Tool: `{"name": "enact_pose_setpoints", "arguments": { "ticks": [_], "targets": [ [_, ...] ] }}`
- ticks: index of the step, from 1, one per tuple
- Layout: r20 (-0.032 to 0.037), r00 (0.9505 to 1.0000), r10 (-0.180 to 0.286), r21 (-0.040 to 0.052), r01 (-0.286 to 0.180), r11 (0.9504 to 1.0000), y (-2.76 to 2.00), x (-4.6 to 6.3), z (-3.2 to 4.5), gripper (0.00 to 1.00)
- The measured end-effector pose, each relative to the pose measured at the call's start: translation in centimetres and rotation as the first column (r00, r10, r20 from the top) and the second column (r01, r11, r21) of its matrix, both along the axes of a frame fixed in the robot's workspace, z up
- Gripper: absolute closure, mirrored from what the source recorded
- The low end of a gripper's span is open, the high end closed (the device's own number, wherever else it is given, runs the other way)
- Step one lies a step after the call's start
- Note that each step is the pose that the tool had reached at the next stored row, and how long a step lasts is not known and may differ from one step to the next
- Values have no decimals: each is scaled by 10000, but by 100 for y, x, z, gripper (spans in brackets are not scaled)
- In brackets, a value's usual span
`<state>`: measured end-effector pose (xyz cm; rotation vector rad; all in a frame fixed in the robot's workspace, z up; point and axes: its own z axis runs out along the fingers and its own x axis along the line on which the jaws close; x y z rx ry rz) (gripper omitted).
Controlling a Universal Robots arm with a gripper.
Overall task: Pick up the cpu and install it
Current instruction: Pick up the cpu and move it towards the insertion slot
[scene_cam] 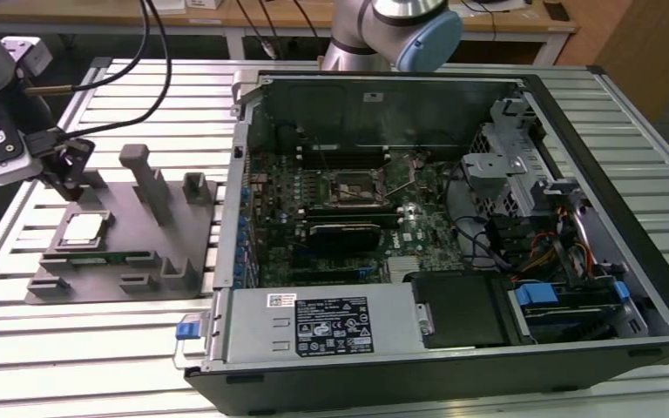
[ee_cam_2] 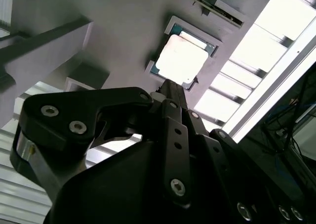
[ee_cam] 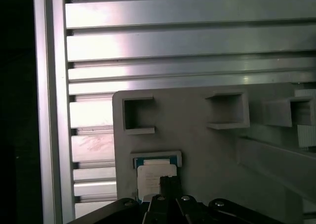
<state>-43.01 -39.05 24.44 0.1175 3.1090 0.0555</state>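
One arm: a single robot arm carries the gripper [scene_cam: 65, 178] at the exterior view's left, above the grey tray [scene_cam: 111, 280].
Gripper position: over the tray's far end, just beside the cpu [scene_cam: 83, 229]. In both wrist views its tip overlaps one edge of the chip. I cannot tell whether it touches.
Fingers [ee_cam: 166, 185]: pressed together into one narrow dark tip in the first wrist view, with nothing between them.
Cpu location: lying flat in a square recess of the tray, silvery top upward, not held. It also shows in the second wrist view [ee_cam_2: 181, 60] and the first wrist view [ee_cam: 149, 176].
Tray: grey, with upright posts and further recesses, resting on the slatted metal table [scene_cam: 79, 348].
Green strip [scene_cam: 93, 258]: in the tray, just beside the cpu.
Computer case [scene_cam: 619, 226]: open, to the exterior view's right of the tray, motherboard exposed.
Socket [scene_cam: 352, 185]: near the board's middle, well apart from the cpu.
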Motion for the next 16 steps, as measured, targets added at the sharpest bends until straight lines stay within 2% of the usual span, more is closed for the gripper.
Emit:
{"name": "enact_pose_setpoints", "arguments": {
  "ticks": [9, 16],
  "targets": [
    [3, 10000, 1, 1, -1, 10000, -62, -3, -92, 89],
    [6, 10000, 10, 1, -10, 10000, -83, -6, -167, 89]
  ]
}}
